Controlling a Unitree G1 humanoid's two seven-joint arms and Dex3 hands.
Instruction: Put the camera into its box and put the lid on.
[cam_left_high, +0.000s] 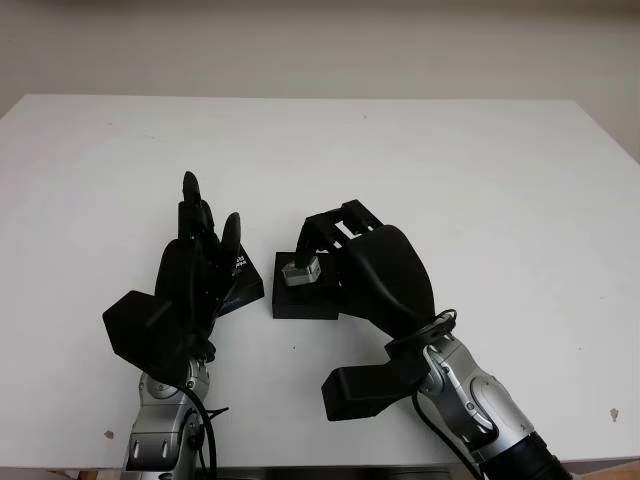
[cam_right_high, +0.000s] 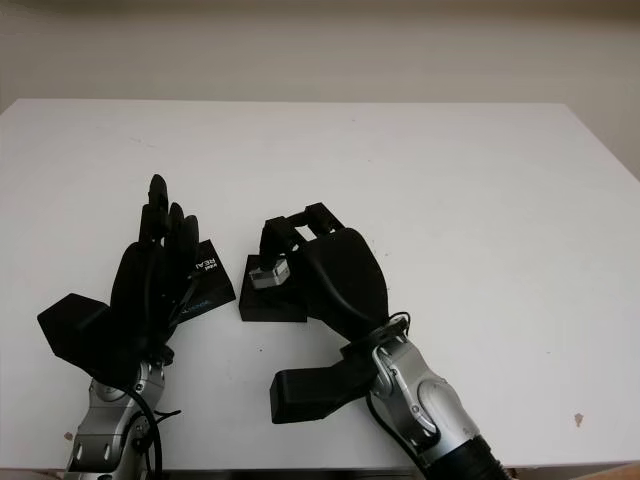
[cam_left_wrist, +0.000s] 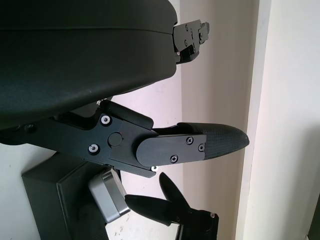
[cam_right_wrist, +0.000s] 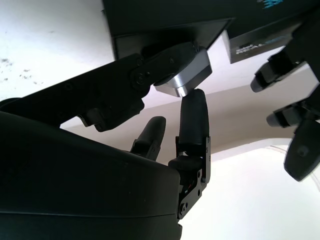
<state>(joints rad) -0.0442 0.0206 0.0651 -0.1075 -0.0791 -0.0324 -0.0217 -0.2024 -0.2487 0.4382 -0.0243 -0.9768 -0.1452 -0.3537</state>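
A small silver camera (cam_left_high: 299, 270) sits just over the open black box (cam_left_high: 300, 300) at the table's middle. My right hand (cam_left_high: 312, 252) reaches in from the right and is shut on the camera; the right wrist view shows the camera (cam_right_wrist: 184, 75) pinched between a finger and the thumb against the box (cam_right_wrist: 165, 20). The black lid (cam_left_high: 243, 283), with white lettering, lies left of the box. My left hand (cam_left_high: 205, 225) is open above the lid's left part, its fingers pointing away from me. The lid's left half is hidden under that hand.
The white table (cam_left_high: 450, 170) stretches wide beyond and to both sides of the hands. Its far edge meets a pale wall. A few small dark specks mark the near right corner (cam_left_high: 614, 413).
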